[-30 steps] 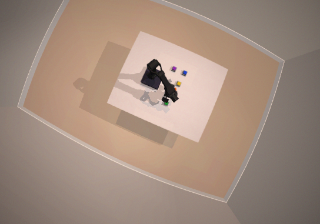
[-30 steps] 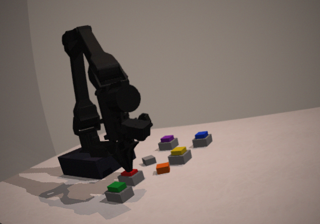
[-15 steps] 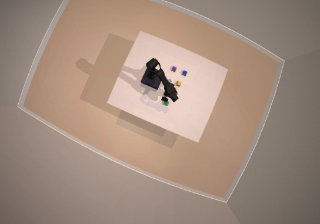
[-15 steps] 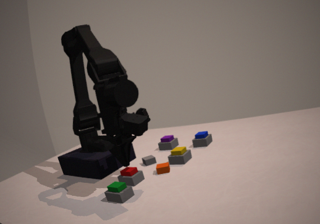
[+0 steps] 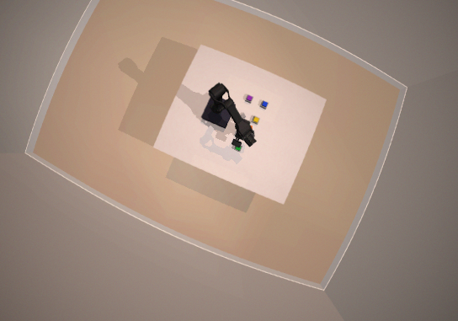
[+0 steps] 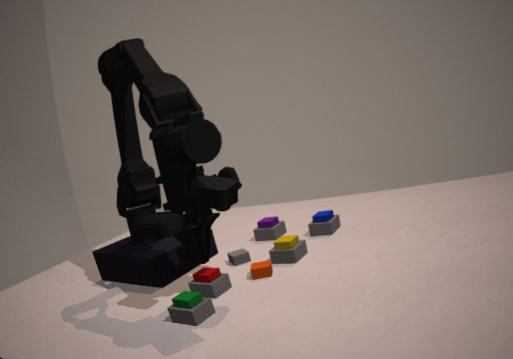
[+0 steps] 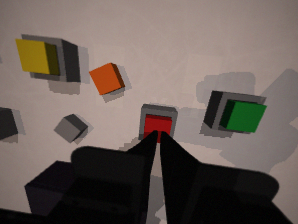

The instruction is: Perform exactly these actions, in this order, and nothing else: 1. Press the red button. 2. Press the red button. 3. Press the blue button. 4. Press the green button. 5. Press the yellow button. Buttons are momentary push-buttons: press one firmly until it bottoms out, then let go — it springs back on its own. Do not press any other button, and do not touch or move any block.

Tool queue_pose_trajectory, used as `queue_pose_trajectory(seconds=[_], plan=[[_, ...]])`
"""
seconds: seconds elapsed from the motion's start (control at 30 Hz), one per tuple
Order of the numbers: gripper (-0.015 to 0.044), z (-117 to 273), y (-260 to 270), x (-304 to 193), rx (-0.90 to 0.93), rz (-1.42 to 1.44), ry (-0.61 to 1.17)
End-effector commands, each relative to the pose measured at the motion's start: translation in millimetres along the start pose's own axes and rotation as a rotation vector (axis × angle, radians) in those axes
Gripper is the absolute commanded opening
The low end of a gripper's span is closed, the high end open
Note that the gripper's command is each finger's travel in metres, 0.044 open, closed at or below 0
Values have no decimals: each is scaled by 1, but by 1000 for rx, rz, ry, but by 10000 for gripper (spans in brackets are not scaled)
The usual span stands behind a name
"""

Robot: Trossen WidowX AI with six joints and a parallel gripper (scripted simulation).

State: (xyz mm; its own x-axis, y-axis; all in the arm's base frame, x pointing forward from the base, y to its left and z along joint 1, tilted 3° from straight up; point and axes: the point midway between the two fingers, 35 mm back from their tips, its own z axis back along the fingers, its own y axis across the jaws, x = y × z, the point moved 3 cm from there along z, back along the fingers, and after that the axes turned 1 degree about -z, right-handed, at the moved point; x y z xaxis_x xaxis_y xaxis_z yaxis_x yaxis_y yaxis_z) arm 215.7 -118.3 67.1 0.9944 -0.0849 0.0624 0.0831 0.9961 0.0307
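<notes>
- Claw (image 5: 239,136) (image 6: 206,261) (image 7: 158,134) pressed together, tips meeting with nothing between them: I judge this narrow point suits pushing one cap without brushing its neighbours.
- Red button (image 6: 206,274) (image 7: 158,124) sits just beyond my tips, which overlap its near edge in the wrist view; from the top my own arm hides it. Its cap stands proud of the grey housing, so I read it as unpressed at this instant. Whether I am touching it, I cannot tell.
- Pointing downward over it seems deliberate, since a straight push should bottom the cap out and a straight lift should let it spring back.
- Green button (image 5: 238,147) (image 6: 188,300) (image 7: 243,116) lies near my claw, to its right in the wrist view; a sideways drift could catch it out of turn.
- Orange block (image 6: 261,269) (image 7: 106,79) and grey block (image 6: 239,257) (image 7: 71,128) rest on the surface (image 5: 290,146) (image 6: 377,281) (image 7: 150,30) to my claw's left in that view; I should clear them high.
- Yellow button (image 5: 256,120) (image 6: 287,242) (image 7: 37,57) waits beyond the orange block, blue button (image 5: 264,104) (image 6: 323,216) farther from me still.
- Two red presses come first; these pictures cannot settle the count.
</notes>
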Motion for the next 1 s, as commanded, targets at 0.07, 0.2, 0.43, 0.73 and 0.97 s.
queue_pose_trajectory(seconds=[0.07,0.2,0.43,0.73,0.97], plan=[[20,-12,1,-4,3,-1,14],[20,-18,1,-4,3,-1,14],[20,-24,1,-4,3,-1,14],[20,-24,1,-4,3,-1,14],[20,-24,1,-4,3,-1,14]])
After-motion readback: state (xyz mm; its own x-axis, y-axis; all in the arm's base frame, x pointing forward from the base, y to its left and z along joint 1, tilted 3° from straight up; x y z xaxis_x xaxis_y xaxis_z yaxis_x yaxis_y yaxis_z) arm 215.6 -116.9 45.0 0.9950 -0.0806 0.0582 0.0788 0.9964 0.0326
